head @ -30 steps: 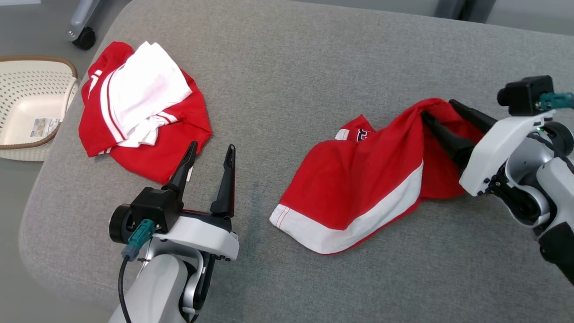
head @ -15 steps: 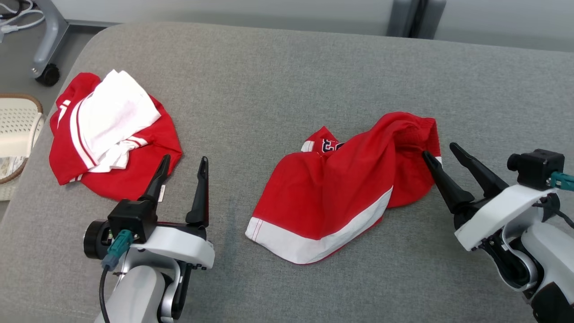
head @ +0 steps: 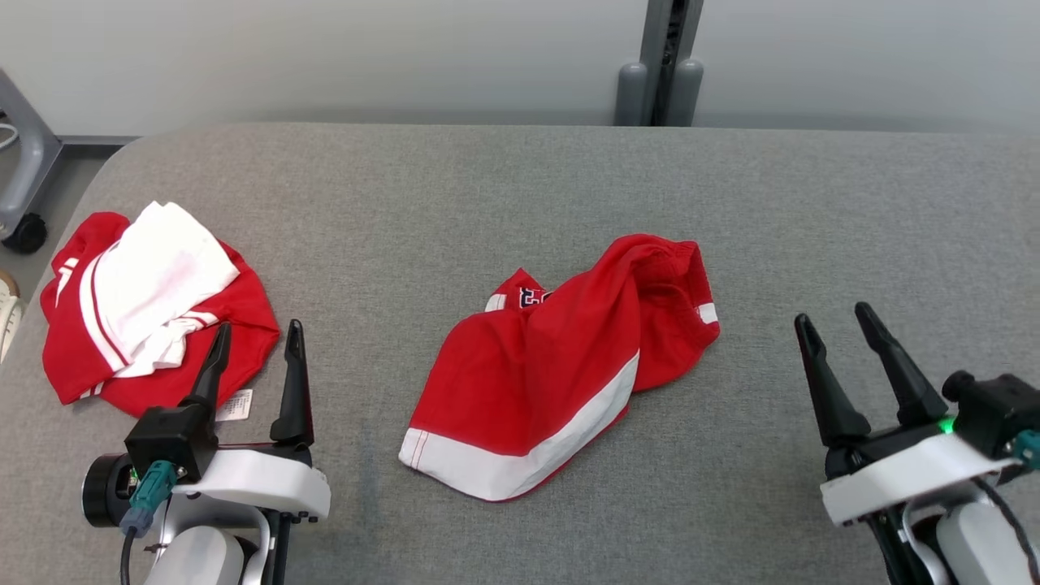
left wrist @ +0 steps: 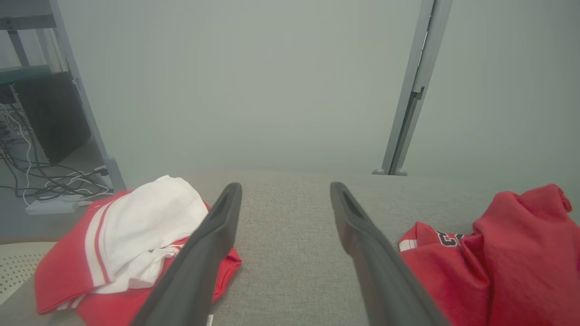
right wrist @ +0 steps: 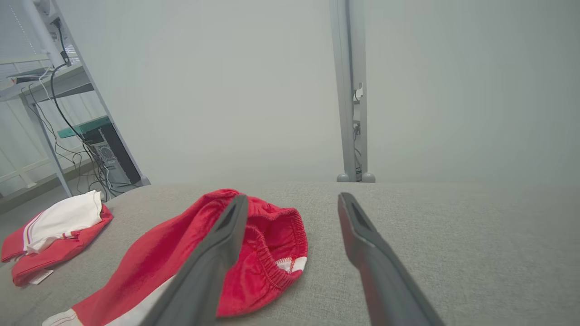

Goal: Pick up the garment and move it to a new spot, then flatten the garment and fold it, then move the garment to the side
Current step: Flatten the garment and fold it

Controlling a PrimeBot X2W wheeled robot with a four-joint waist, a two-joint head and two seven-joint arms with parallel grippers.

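Since earlier, right tool (head: 833,315) has let go of the red shorts (head: 536,374) and pulled back. It is now open and empty at 4 o'clock, well apart from them. Shorts lie crumpled mid desk (head: 487,187). Open, empty left tool (head: 258,327) at 8 o'clock, just beside red-white clothes pile (head: 146,301) at 9 o'clock.

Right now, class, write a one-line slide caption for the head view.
Crumpled red white-banded garment lies on grey fabric-covered table between open left gripper and right gripper.
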